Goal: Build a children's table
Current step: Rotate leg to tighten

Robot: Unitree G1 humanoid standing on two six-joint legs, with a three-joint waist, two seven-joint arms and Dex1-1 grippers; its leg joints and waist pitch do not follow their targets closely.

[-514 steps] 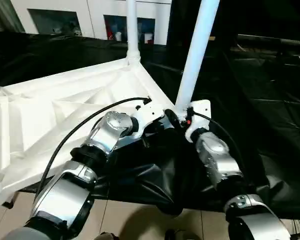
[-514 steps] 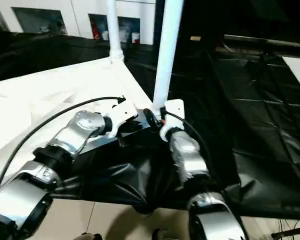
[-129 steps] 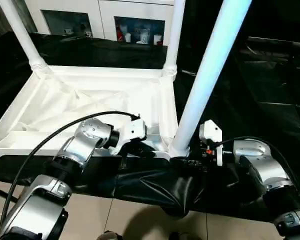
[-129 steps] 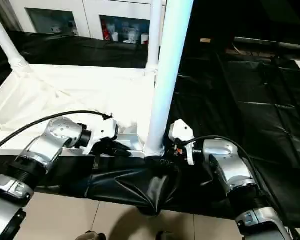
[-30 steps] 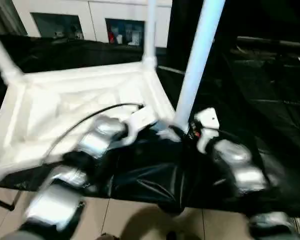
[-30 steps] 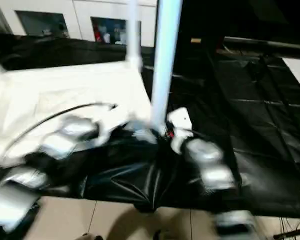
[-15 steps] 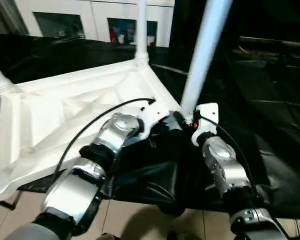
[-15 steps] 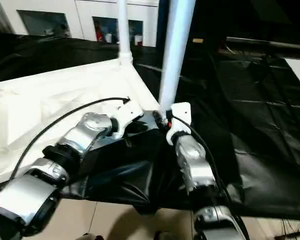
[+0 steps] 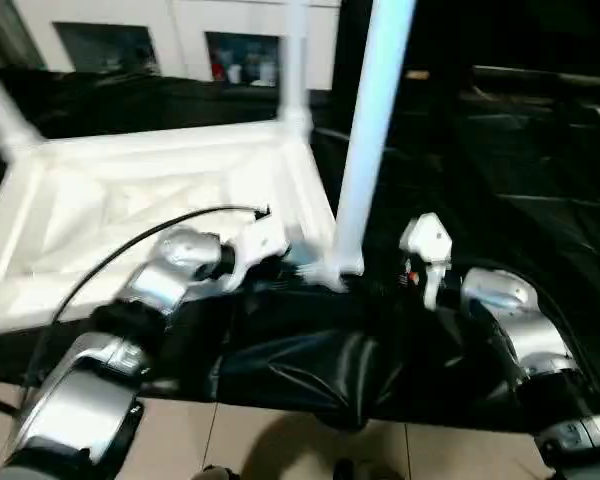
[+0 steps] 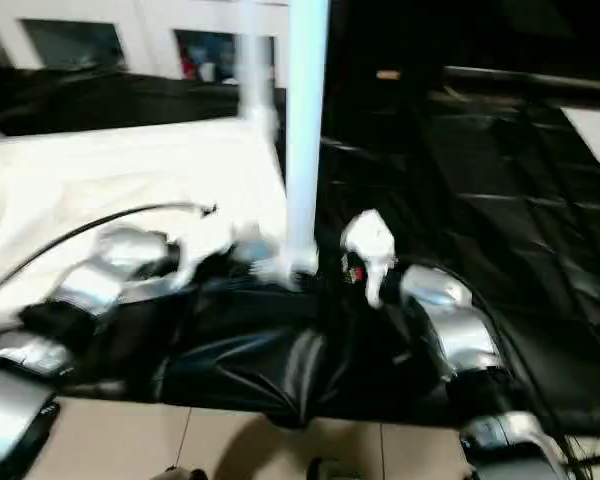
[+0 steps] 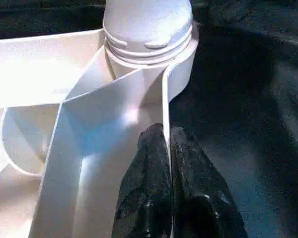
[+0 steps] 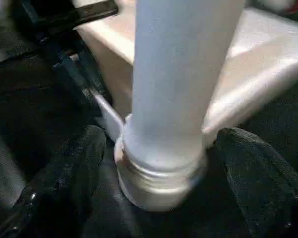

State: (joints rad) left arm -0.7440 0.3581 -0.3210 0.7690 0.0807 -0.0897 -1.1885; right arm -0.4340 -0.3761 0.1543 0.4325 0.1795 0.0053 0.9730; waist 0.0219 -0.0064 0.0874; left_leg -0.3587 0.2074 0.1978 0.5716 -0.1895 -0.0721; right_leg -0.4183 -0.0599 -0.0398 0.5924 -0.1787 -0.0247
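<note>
One children's table (image 9: 160, 190) lies upside down on black sheeting (image 9: 520, 150) in the left half of the left eye frame, all white, its ribbed underside facing up. Three legs show standing in corner sockets: the nearest leg (image 9: 365, 130) rises just right of centre and runs off the top edge, a second leg (image 9: 295, 60) stands behind it at upper centre, and a third leg (image 9: 0, 110) leans at the upper left edge. Each is a plain white tube with a ringed collar at its foot.

Two hands work at the near corner. The left hand (image 11: 168, 148) has its two black fingers pinched together on the thin white rim (image 11: 165, 106) beside the socket. The right hand (image 12: 161, 148) stands wide, one finger either side of the nearest leg's collar (image 12: 161, 181), neither touching it.

Pale floor tiles (image 9: 280, 445) run along the bottom edge.
</note>
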